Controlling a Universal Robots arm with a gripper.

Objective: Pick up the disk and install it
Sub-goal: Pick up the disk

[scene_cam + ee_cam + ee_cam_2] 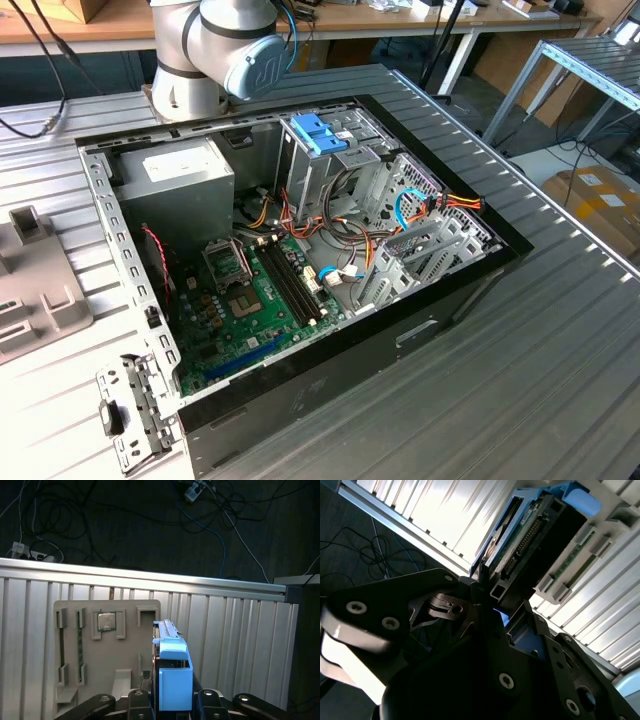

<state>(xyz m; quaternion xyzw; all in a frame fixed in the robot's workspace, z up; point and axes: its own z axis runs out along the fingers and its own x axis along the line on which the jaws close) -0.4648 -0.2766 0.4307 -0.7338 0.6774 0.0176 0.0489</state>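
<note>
On the exterior view's left, a grey tray (30, 290) lies on the ribbed tabletop (560, 330). In the middle sits the open computer case (500, 262). Inside it are a green board (230, 310) and, at the far side, a metal cage (318, 135) with a blue top. The arm (220, 45) stands just behind the case. In the first wrist view the fingers (206, 700) are closed on the disk (172, 675), one on each side. I cannot tell if the disk touches the tray.
</note>
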